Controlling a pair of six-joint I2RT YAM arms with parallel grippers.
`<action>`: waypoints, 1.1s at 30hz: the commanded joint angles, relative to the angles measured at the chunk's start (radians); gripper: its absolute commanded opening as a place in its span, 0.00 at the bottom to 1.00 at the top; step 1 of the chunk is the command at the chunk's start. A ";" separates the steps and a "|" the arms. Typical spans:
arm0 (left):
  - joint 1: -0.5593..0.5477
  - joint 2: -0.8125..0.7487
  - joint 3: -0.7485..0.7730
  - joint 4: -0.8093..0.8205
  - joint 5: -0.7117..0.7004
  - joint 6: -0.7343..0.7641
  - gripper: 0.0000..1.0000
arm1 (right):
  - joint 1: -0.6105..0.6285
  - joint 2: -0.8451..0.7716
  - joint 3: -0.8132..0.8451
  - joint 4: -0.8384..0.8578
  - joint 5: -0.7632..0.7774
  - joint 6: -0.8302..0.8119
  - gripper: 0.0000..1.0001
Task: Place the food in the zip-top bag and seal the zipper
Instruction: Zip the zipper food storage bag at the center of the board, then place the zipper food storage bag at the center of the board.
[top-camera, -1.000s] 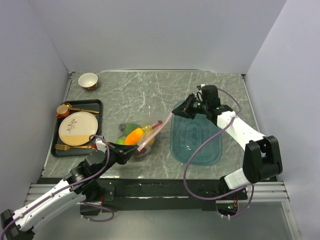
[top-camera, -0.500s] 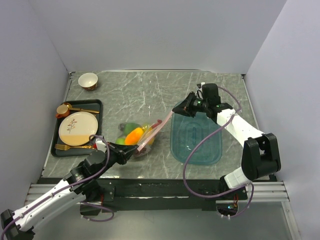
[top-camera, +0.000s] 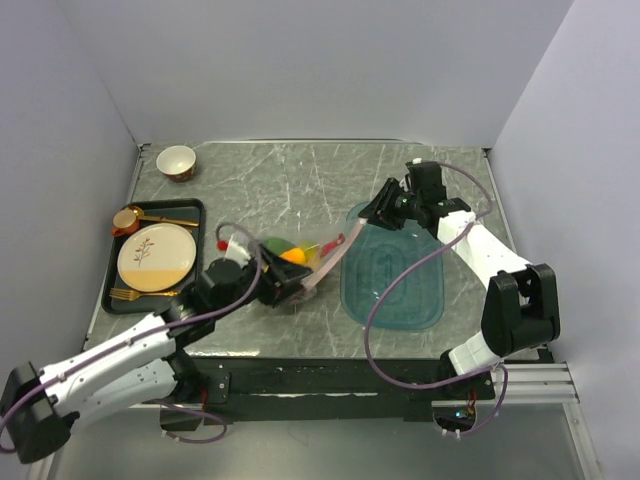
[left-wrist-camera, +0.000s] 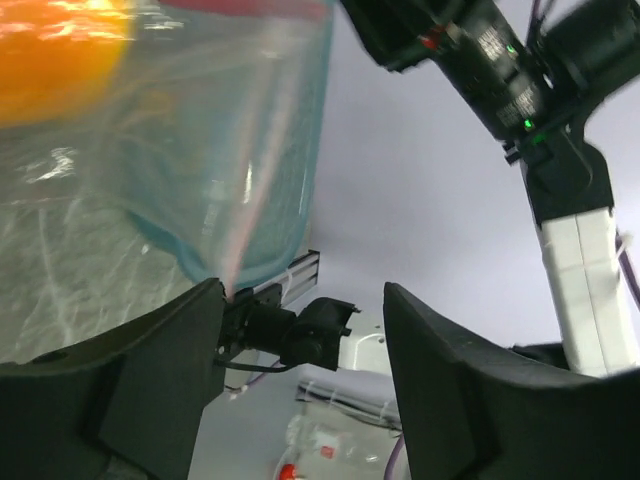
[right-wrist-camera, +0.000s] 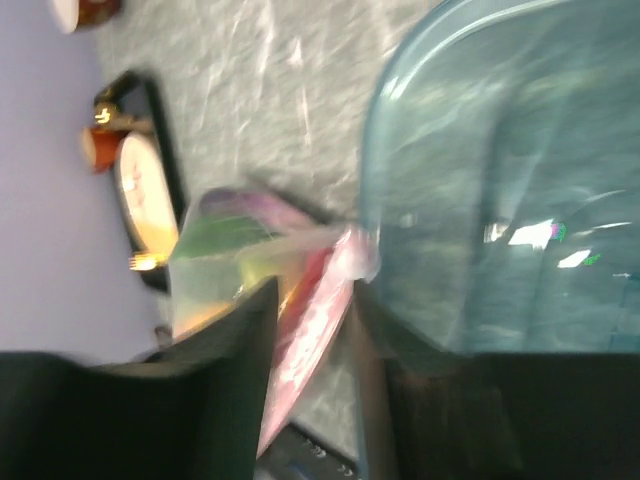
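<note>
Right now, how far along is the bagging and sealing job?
Done: toy food, including an orange-yellow mango, sits inside the crinkly clear plastic bag. In hand: nothing; the left end effector and right end effector both stand open beside the bag. Left: whether the pale pinkish-white zipper strip is pressed shut cannot be told, so sealing may remain.

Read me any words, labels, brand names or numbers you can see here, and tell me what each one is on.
Nothing legible in any view.
Small white print on the right arm's black casing, left wrist view: too small and blurred to read.
The cream plate: a twig drawing only, no text.
</note>
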 joint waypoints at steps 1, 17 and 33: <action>-0.024 0.035 0.142 0.020 0.022 0.212 0.73 | -0.012 -0.055 0.083 -0.091 0.137 -0.098 0.61; -0.009 -0.026 0.191 -0.220 -0.237 0.266 0.95 | 0.118 -0.254 -0.180 0.047 -0.047 0.095 0.70; 0.025 0.129 0.168 -0.070 -0.070 0.251 0.88 | 0.267 -0.177 -0.294 0.282 -0.069 0.259 0.52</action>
